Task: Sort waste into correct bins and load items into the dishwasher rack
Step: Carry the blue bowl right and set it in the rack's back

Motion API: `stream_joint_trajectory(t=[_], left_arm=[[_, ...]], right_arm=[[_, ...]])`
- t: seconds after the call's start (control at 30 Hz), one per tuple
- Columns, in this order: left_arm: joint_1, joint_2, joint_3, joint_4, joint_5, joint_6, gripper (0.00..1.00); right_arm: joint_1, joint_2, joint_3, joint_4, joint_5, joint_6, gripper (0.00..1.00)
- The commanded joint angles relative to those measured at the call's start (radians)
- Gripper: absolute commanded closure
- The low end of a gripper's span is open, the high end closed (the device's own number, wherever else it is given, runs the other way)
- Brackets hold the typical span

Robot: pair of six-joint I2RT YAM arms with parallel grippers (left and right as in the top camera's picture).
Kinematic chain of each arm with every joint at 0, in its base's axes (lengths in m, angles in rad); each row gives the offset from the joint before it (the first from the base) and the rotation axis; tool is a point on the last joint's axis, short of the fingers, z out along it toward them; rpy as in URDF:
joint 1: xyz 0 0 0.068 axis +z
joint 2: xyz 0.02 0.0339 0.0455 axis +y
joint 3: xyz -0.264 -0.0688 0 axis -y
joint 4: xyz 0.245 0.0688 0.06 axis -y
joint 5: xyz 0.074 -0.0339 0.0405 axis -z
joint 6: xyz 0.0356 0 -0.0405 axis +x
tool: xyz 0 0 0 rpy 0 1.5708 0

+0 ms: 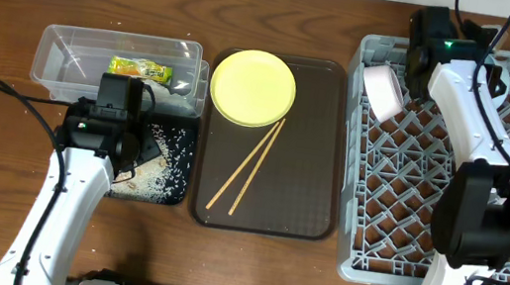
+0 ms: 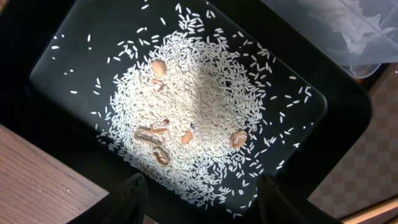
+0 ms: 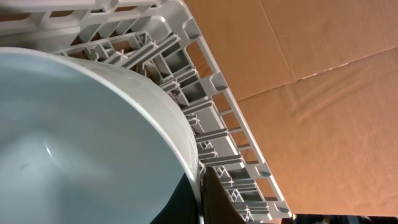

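Observation:
My left gripper (image 2: pixel 202 205) is open and empty, hovering over the black tray (image 2: pixel 50 31), which holds loose white rice (image 2: pixel 199 93) and a few brown scraps. In the overhead view it (image 1: pixel 129 150) is above that tray (image 1: pixel 187 143). The green-and-yellow wrapper (image 1: pixel 141 70) lies in the clear tub (image 1: pixel 60 35). My right gripper (image 3: pixel 200 186) is shut on the rim of a white bowl (image 3: pixel 74 137), held tilted at the far side of the grey rack (image 1: pixel 397 202). The bowl (image 1: pixel 382 90) also shows from overhead. The yellow plate (image 1: pixel 253 87) and chopsticks (image 1: pixel 251 167) lie on the brown tray. I cannot make out the tissue.
The brown serving tray (image 1: pixel 311 170) sits between the bins and the rack. The clear tub's corner (image 2: pixel 354 37) shows past the black tray. Brown cardboard (image 3: pixel 311 81) lies beyond the rack's far edge (image 3: pixel 217 81). A black cable (image 1: pixel 17 94) trails left of my left arm.

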Motion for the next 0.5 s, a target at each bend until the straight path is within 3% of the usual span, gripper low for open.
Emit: stream_joint_trajectory(t=[0.0,0.13,0.47], left_arm=[[0.004,-0.005,0.002,-0.003,-0.015,-0.005,0.40],[0.004,-0.005,0.002,-0.003,-0.015,-0.005,0.41],[0.004,-0.005,0.002,-0.003,-0.015,-0.005,0.40]], right_arm=[[0.026,0.034,0.004,-0.001,-0.014,0.021,0.99],[0.046,0.034,0.004,-0.005,-0.033,0.021,0.98],[0.058,0.034,0.004,-0.067,-0.300,0.022,0.82]])
